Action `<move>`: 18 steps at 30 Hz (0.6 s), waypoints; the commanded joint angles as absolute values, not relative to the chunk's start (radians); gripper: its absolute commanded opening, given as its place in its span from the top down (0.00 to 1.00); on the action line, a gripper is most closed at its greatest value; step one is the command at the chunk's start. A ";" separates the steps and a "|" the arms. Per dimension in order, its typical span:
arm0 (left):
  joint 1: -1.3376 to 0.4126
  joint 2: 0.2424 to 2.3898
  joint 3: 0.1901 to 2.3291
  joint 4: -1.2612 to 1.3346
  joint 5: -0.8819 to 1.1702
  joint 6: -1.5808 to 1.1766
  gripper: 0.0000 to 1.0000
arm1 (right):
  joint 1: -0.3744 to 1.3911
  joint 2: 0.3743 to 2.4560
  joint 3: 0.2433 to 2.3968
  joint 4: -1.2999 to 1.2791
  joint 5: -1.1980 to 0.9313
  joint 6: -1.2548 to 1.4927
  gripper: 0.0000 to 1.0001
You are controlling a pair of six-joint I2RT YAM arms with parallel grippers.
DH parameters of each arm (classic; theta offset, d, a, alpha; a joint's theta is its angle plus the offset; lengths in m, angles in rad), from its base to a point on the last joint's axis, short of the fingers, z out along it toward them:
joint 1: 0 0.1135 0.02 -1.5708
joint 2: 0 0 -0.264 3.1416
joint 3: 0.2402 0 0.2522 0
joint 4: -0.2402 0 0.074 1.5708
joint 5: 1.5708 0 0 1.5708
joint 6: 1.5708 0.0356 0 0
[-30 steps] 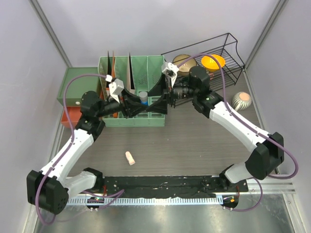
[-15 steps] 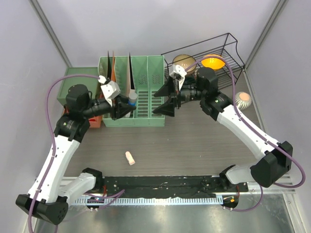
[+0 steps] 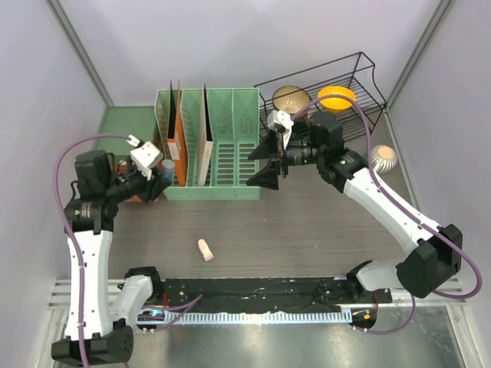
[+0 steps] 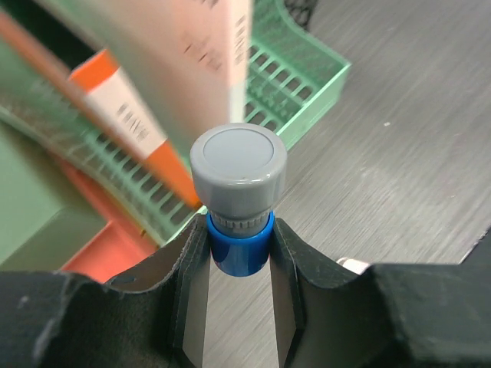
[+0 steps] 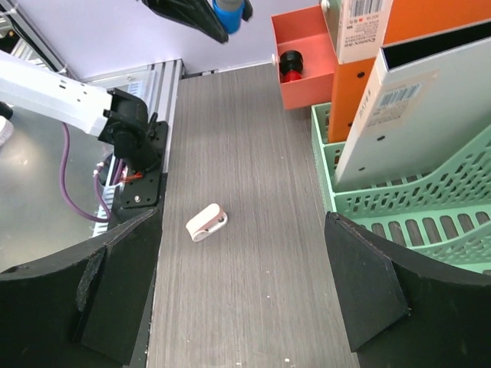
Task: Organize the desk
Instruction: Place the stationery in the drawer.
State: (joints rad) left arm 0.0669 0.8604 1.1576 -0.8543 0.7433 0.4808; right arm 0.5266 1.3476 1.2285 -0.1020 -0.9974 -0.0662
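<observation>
My left gripper [image 4: 238, 239] is shut on a small blue bottle with a grey cap [image 4: 238, 180]; its fingers clamp the blue body. In the top view this gripper [image 3: 161, 181] hangs just left of the green file rack [image 3: 230, 157], above the red open drawer [image 3: 138, 192]. The right gripper [image 3: 265, 164] stands open and holds nothing, at the rack's right end, above the desk [image 3: 322, 230]. Through the right wrist camera the wide-apart fingers [image 5: 115, 295] frame bare desk [image 5: 245, 307], with a small white clip [image 5: 206, 222] lying beyond them.
The rack holds an orange folder [image 3: 178, 130] and a white-and-green one [image 3: 205, 134]. A green box [image 3: 126, 126] sits at the back left. A black wire basket [image 3: 360, 77] holds a tan bowl [image 3: 291, 98] and an orange bowl [image 3: 336, 97]. A striped cup [image 3: 381, 158] stands at right. The red drawer [image 5: 303, 73] contains a black-and-red item [image 5: 290, 65].
My left arm has pulled back to the left, carrying the blue bottle from in front of the rack to its left end. The right gripper has shifted slightly and stays open.
</observation>
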 commanded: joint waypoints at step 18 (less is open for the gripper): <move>0.588 1.184 1.134 -0.954 0.838 0.870 1.00 | 0.480 1.327 1.190 -0.129 -1.035 -0.160 0.08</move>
State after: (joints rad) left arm 0.5816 1.1622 1.1107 -0.9779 0.8223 0.8051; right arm 0.4824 1.3369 1.1893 -0.1474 -1.0161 -0.1356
